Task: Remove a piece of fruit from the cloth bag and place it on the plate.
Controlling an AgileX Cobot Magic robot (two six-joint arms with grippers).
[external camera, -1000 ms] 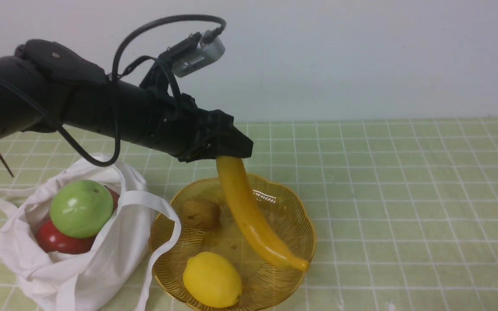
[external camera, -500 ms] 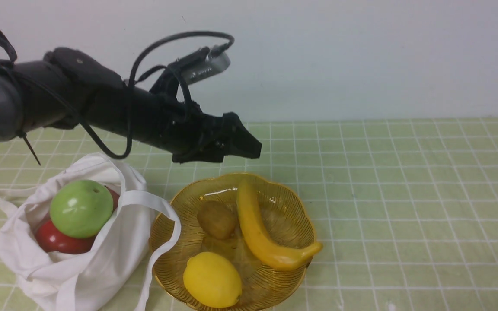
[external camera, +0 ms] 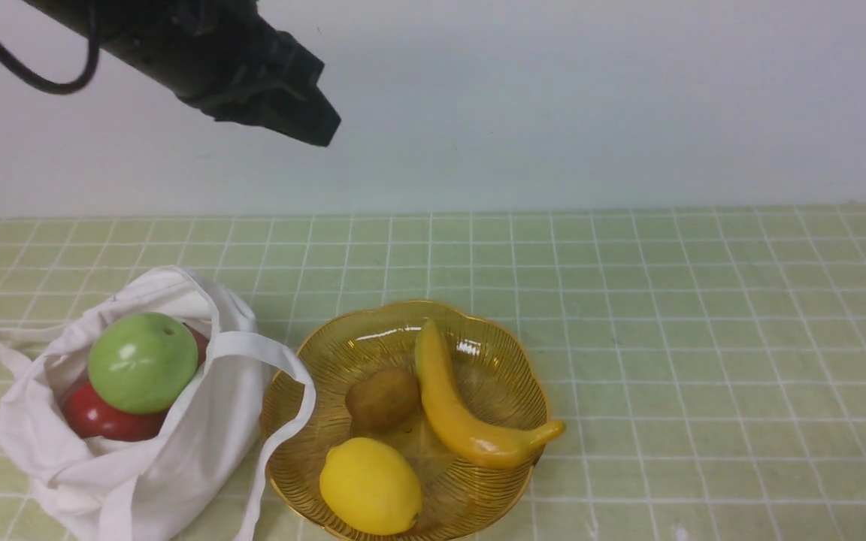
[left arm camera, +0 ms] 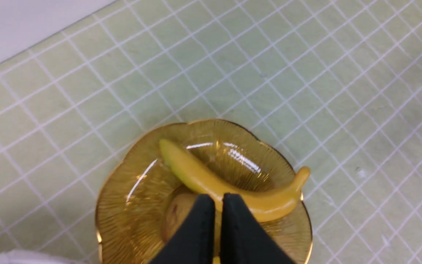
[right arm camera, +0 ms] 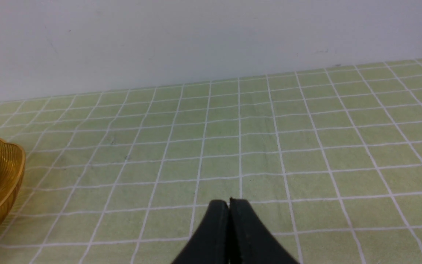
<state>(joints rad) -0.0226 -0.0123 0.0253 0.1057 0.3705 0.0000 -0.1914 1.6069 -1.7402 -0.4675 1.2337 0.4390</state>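
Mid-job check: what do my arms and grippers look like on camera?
The left arm is bulky matte black, with a thin black cable looping off it. The left gripper and right gripper have plain black wedge-shaped fingers tapering to rounded tips. No markings are visible.

The black left arm [external camera: 155, 37] enters from the upper left of the front view, high above the green-tiled surface [external camera: 704, 338], and slopes down toward the right. Its black left pincer [external camera: 318, 129] is the arm's lowest part, pointing down and right over the left half of the scene. Seen from its own wrist camera, the two black fingers [left arm camera: 196, 227] stand side by side with only a hairline slit between them, gripping nothing. The black right pincer [right arm camera: 229, 202] hangs low on the right side, aimed toward the far edge, its tapered tips pressed together and empty.
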